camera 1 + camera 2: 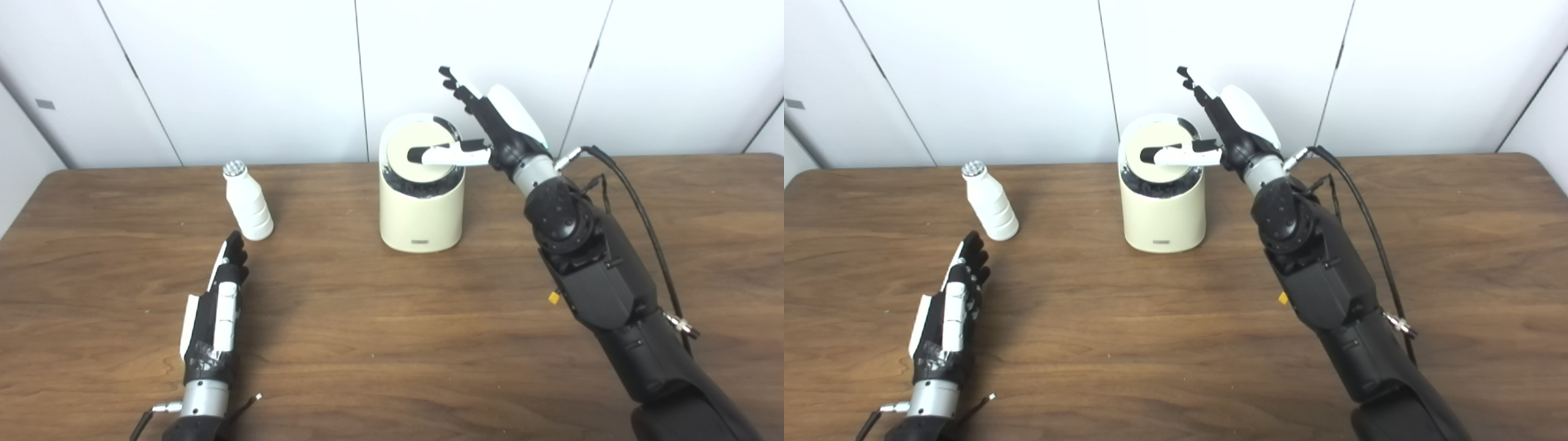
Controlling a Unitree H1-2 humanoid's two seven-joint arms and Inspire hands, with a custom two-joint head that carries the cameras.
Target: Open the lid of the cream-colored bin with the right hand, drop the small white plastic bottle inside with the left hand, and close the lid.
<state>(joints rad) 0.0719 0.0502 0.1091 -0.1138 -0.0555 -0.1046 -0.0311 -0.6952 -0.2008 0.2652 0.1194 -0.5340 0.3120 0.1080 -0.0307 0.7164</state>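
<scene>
- The left hand [214,318] is seen laid low over the wooden table [392,343], holding nothing, its fingers stretched out straight and pointing away from the robot.
- The small white plastic bottle [248,202] is found just beyond the fingertips of that hand, a little to their right, standing upright on the table with its ribbed cap uppermost; a small gap is left between bottle and hand.
- The cream-colored bin [421,211] is placed well to the right of the left hand and farther back, close against the left side of the right hand.
- The bin's round lid [422,144] is seen closed over the bin's mouth, with a shiny, dark-looking rim shown along its front edge.
- The right hand [490,131] is held raised beside the bin's top rim, spread wide and gripping nothing.
- Its thumb [450,155] is stretched sideways across the lid, seemingly resting on it, while the other fingers [456,82] are pointed up and away, clear of the bin.
- A black cable [637,202] is looped along the right forearm, behind the wrist.
</scene>
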